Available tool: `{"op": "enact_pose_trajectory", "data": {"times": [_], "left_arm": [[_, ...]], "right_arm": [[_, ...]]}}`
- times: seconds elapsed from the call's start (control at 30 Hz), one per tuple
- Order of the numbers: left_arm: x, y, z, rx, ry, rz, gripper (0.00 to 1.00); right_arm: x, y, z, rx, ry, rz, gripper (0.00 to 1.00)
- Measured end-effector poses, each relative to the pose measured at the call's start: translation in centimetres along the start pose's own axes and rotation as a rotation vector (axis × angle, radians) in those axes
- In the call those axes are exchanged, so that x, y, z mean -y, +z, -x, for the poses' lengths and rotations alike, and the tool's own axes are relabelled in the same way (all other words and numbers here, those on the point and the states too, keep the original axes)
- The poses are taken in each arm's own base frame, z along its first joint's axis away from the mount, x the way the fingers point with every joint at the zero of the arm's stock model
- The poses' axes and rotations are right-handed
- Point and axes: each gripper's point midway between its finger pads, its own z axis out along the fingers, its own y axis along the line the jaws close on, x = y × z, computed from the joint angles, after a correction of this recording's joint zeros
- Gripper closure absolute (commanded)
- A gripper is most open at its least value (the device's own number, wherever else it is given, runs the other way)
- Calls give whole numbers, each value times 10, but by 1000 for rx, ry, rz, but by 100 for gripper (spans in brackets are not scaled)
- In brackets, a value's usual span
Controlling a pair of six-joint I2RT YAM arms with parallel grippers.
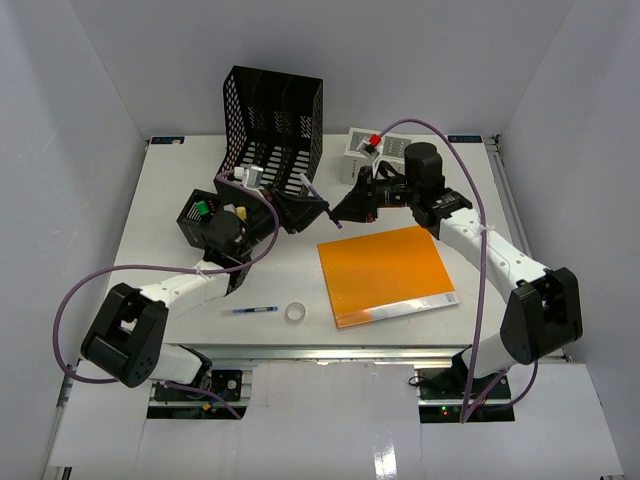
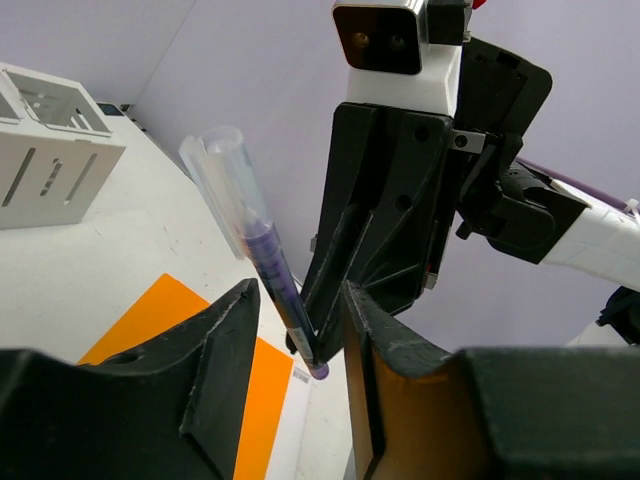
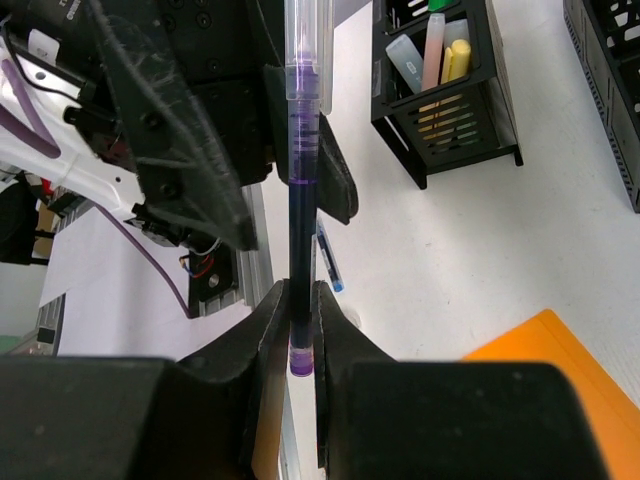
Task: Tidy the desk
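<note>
Above the middle of the white desk (image 1: 150,235) my two grippers meet tip to tip. A purple pen (image 1: 322,200) with a clear cap stands between them. My right gripper (image 1: 345,212) is shut on the pen's lower end (image 3: 301,200), its jaws (image 3: 298,295) pressed against the barrel. My left gripper (image 1: 300,210) faces it, and its two fingers stand apart on either side of the same pen (image 2: 270,270). In the left wrist view a gap shows between the pen and each finger of that gripper (image 2: 300,290).
A black mesh file rack (image 1: 275,120) stands at the back. A black mesh pen holder (image 1: 205,215) with highlighters sits left. An orange folder (image 1: 385,272) lies front right; a blue pen (image 1: 256,310) and a tape roll (image 1: 295,313) lie near the front edge. A white box (image 1: 362,150) is behind the right gripper.
</note>
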Motion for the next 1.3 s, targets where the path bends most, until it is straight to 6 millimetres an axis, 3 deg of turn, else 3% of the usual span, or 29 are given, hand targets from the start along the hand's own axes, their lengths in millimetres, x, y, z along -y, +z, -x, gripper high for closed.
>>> {"op": "enact_pose_trajectory", "data": {"times": [0.2, 0.23, 0.4, 0.5, 0.7, 0.87, 1.03, 1.2, 1.3], "left_arm": [[3, 3, 0, -4, -4, -16, 78], [4, 3, 0, -5, -6, -20, 81], [5, 3, -4, -23, -5, -25, 92], [1, 2, -8, -43, -2, -6, 94], [-5, -8, -17, -101, 52, 50, 96], [-10, -25, -29, -155, 109, 87, 97], [-16, -32, -50, -228, 137, 101, 97], [-17, -31, -68, -291, 159, 83, 97], [-19, -29, -76, -317, 163, 79, 97]], "right_arm": [[-7, -3, 2, 14, -24, 13, 90], [-7, -3, 2, 14, -27, 13, 82], [-6, -3, -3, 6, -37, 17, 15], [-7, -6, -6, -4, -78, 10, 3], [-13, -27, -7, -23, -253, -49, 10], [-24, -39, 7, -27, -349, -64, 10], [-21, -24, 19, -41, -327, -47, 8], [2, -7, 5, -85, -204, -50, 0], [12, -2, -2, -101, -148, -63, 9]]}}
